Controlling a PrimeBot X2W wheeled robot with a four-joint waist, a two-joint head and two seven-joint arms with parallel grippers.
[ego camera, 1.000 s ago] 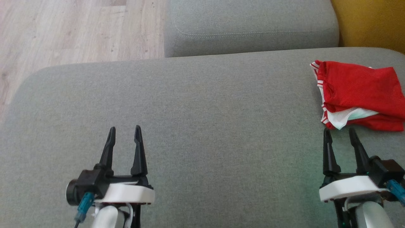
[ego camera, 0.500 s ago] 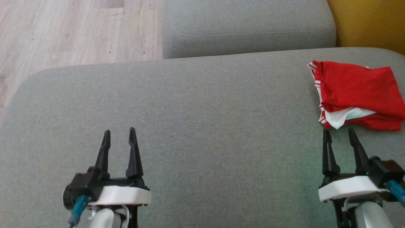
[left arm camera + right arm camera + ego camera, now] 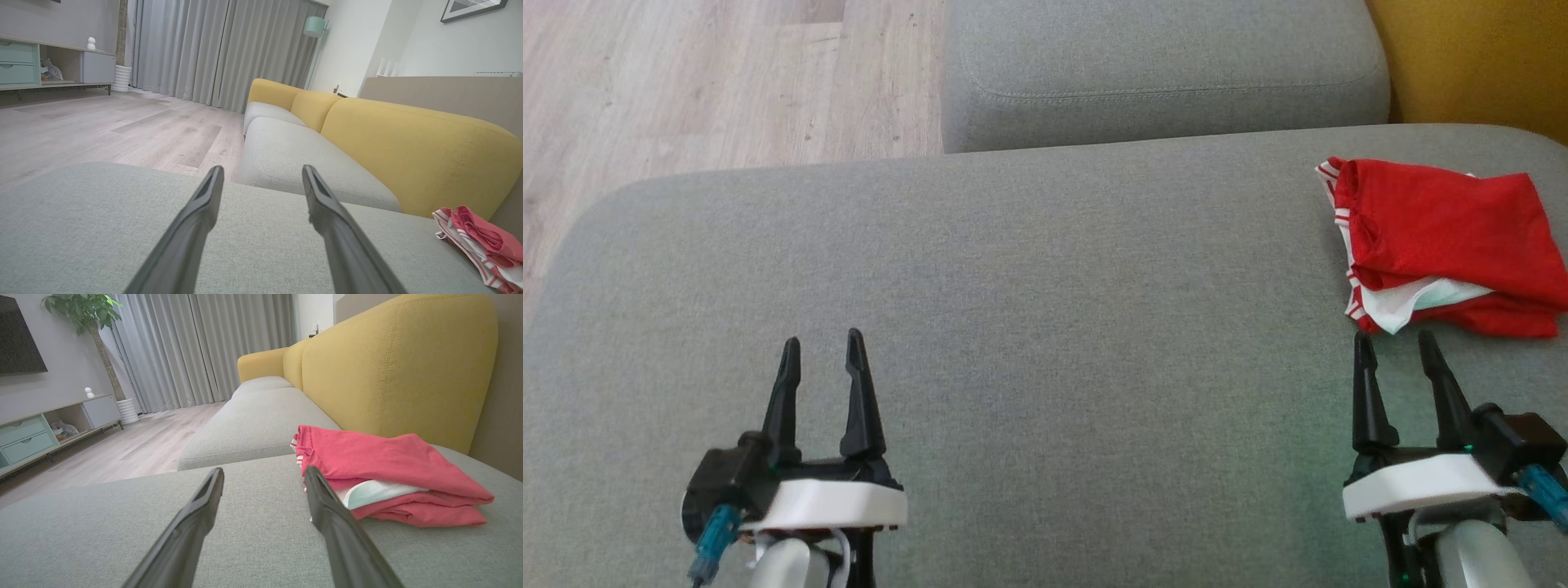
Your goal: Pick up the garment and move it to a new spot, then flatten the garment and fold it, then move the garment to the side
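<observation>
Plainly, the relation that matters is between the right gripper (image 3: pixel 1393 336) and the red garment (image 3: pixel 1445 237). The garment lies at the far right of the grey seat cushion (image 3: pixel 1045 286), close under the yellow backrest (image 3: pixel 1470 57), in a loose stack of red layers with a white layer poking out along its near edge. Its long axis runs across the head view, left to right, so it sits crosswise to the right gripper's fingers rather than in line with them.

The right gripper hangs just short of that near edge, with its fingers apart, holding nothing, and their tips pointing up at the white layer. In the right wrist view the garment sits ahead and off to the right of the fingers, not between them (a straight push forward would probably catch only its striped left corner).

The left gripper (image 3: pixel 822 338) also has its fingers apart and empty, and it stands well apart from the garment, over bare cushion toward the left.

By my reading the right arm is the nearer one by far, and any grasp calls for a small shift to the right before the reach forward.
</observation>
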